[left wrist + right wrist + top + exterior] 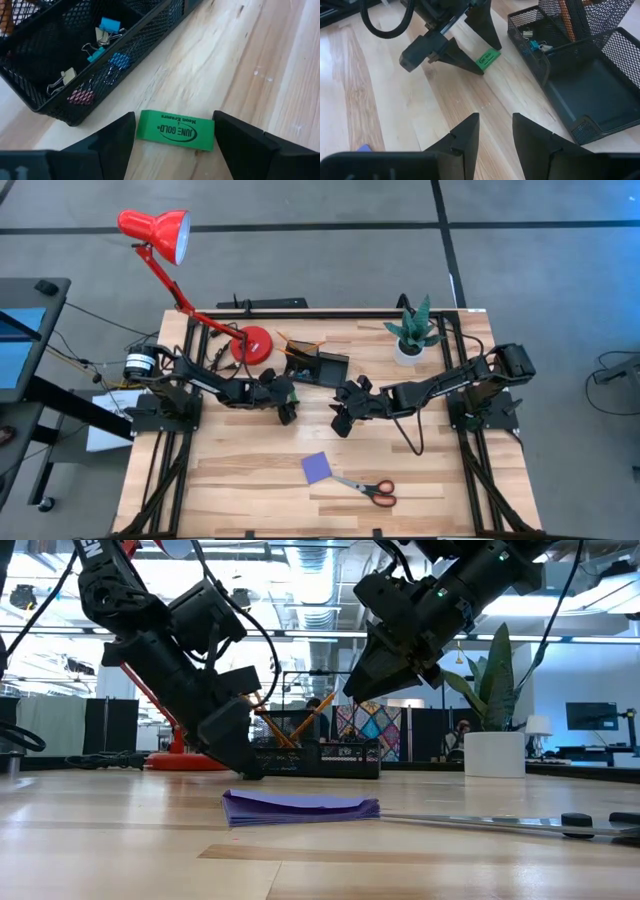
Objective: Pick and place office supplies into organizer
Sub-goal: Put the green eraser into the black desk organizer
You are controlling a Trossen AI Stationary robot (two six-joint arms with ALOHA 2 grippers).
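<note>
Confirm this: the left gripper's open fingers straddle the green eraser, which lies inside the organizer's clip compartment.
Not quite. The left gripper does straddle the green eraser with open fingers, but the eraser lies on the bare table, just outside the organizer. The left wrist view shows this.

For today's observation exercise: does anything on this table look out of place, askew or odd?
Nothing looks damaged or spilled. Some supplies are simply not yet in the black organizer: a green eraser lies flat on the wood between the left hand's open fingers, and the purple notepad and scissors lie loose near the table's front.
</note>
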